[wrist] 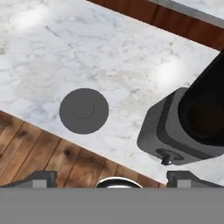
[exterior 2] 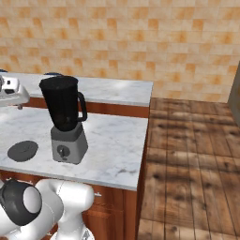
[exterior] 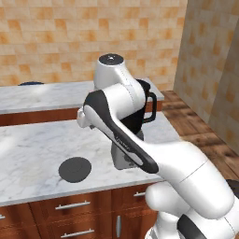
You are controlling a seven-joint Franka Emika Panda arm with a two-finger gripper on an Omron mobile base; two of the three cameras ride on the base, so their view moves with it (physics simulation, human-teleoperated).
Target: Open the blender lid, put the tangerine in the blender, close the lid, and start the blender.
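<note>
The blender (exterior 2: 65, 117) stands on the marble counter, a black jar with its top uncovered on a grey base (wrist: 173, 133) with a round dial (exterior 2: 62, 151). In the left base view my arm hides most of it, leaving the jar handle (exterior: 150, 106) showing. The blender lid (wrist: 84, 110) lies flat on the counter left of the base (exterior: 74, 169) (exterior 2: 22, 151). My gripper (wrist: 113, 179) hovers above the counter's front edge, open, with nothing between its fingertips (wrist: 41, 178). The tangerine shows faintly inside the jar.
A second marble counter (exterior 2: 117, 93) runs along the tiled wall behind, with a dark blue object (exterior: 30, 83) at its far left. Wooden cabinet drawers (exterior: 70, 205) sit below the near counter. Wood floor (exterior 2: 197, 159) lies to the right.
</note>
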